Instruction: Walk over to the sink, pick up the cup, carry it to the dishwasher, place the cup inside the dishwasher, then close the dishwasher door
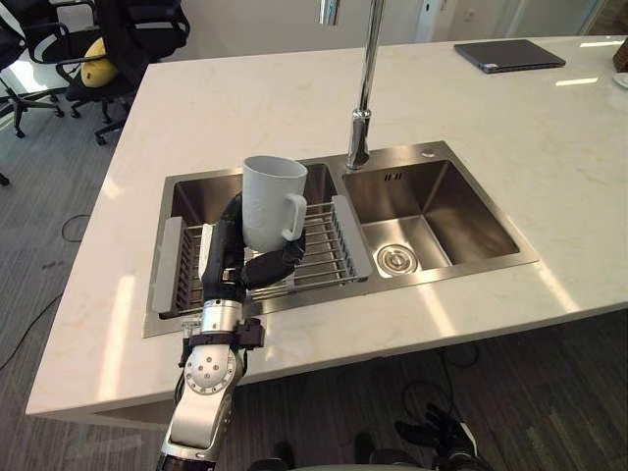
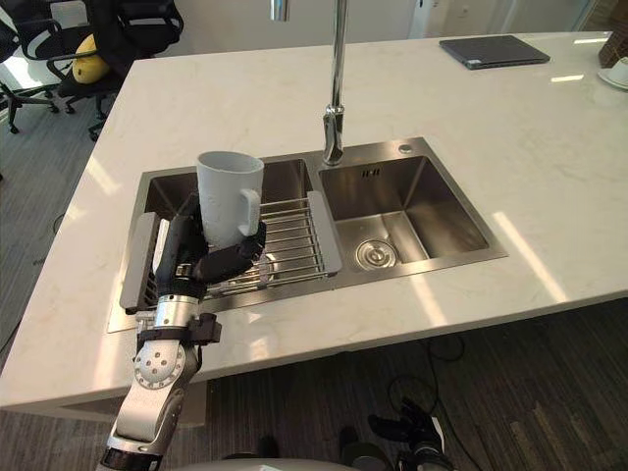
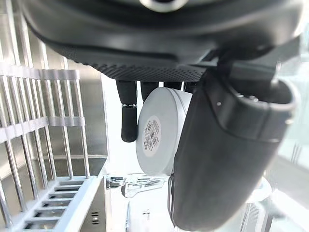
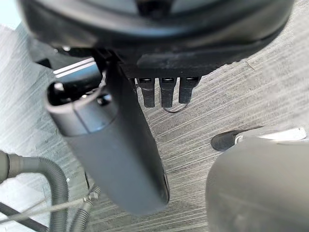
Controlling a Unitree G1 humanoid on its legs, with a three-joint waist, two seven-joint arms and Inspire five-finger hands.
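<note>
My left hand [image 1: 234,260] is curled round the cup [image 1: 272,201], thumb in front and fingers [image 3: 128,121] behind, at centre-left of the head view, over the wire rack [image 1: 329,250] in the sink's [image 1: 471,221] left basin. I judge the walk and the grasp done; the carry, the placing in the dishwasher and the door are left. The cup is smooth, white, ceramic by its look, a slightly tapered cylinder with a loop handle. The rack is thin steel wire with grey ends, the sink brushed steel in a pale, stone-like counter [image 1: 549,177]. My right hand [image 4: 116,159] hangs relaxed and empty above the floor [image 4: 231,111].
</note>
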